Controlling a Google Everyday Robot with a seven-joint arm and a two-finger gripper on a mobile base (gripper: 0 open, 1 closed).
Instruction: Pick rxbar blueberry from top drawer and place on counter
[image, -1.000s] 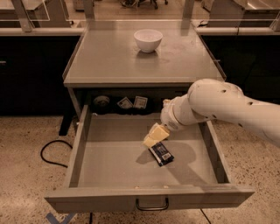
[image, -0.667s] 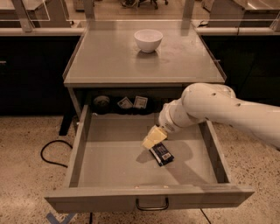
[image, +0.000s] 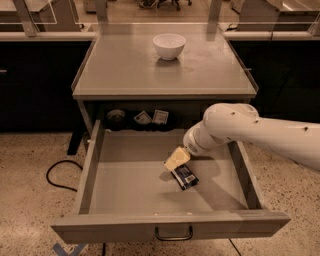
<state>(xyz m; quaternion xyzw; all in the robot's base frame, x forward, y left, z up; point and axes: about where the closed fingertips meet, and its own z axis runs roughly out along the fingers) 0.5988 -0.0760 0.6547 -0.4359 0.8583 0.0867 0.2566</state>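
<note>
- The top drawer (image: 125, 186) is pulled out wide under the bench (image: 120, 67). It is grey, with tall side walls and a dark wire handle (image: 173, 234) on its front.
- The rxbar blueberry (image: 184, 176) lies flat on the drawer floor, a bit right of the middle. Its wrapper is dark blue with a pale patch. It lies slanted, not straight with the walls.
- The white arm (image: 250, 131) comes in from the right side and bends down into the drawer.
- The pincer (image: 177, 159) is the yellowish tip at the end of the arm. It sits right at the upper left end of the bar. It may be touching the bar, but that is hard to see from here.
- I cannot tell if the pincer is wide, narrow, or holding the bar.
- A white bowl (image: 169, 46) stands on the bench near the back, well apart from the drawer.
- In the dark gap at the back, under the bench top, two small packets (image: 143, 118) sit side by side. A round dark thing (image: 116, 118) is to their left.
- A black cable (image: 56, 172) curls on the speckled floor (image: 30, 200) left of the drawer.
</note>
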